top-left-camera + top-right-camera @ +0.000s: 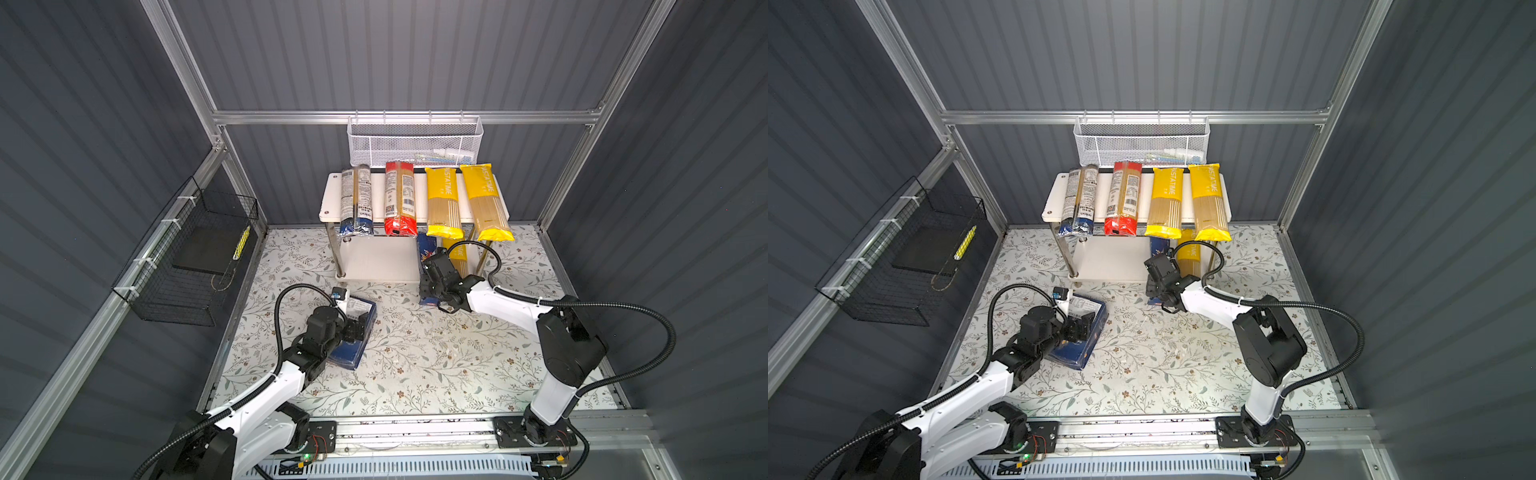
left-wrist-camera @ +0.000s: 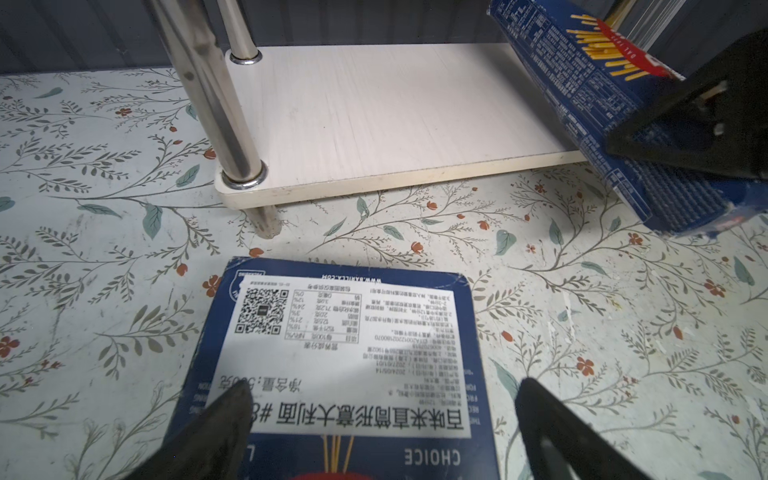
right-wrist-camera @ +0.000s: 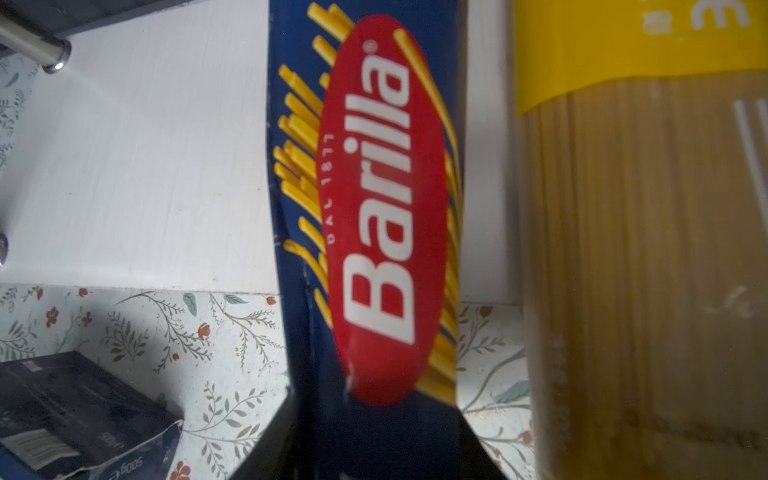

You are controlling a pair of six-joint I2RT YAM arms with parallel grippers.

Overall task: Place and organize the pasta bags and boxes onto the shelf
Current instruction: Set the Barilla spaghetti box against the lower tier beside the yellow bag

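Pasta boxes: in our judgement neither is fully shelved yet.

On the left, the wide Barilla box (image 2: 345, 353) lies flat on the table (image 1: 436, 365), label up, just in front of the shelf (image 1: 376, 259). The left gripper (image 2: 384, 386) hovers over it with jaws apart. One finger is above the label and the other is past the box's edge, so it grips nothing.

On the top tier we note four bags side by side, their ends overhanging the front:
- the dark blue-black bag (image 1: 355, 199)
- the red-ended bag (image 1: 400, 199)
- a yellow PASTATIME bag (image 1: 444, 203)
- a second yellow PASTATIME bag (image 1: 486, 203)

Further right, the slim Barilla spaghetti box (image 3: 374, 208) has its far part on the lower board and its near end projecting past the front edge. The right gripper (image 3: 370, 444) is closed on that near end. Just beside the box lies a third yellow PASTATIME bag (image 3: 644, 249).

We judge the step in hand to be seating the slim box. The next move calls for a straight push inward, parallel to the bag and without nudging it, then release. The wide box would follow, onto the bare left part of the lower board.
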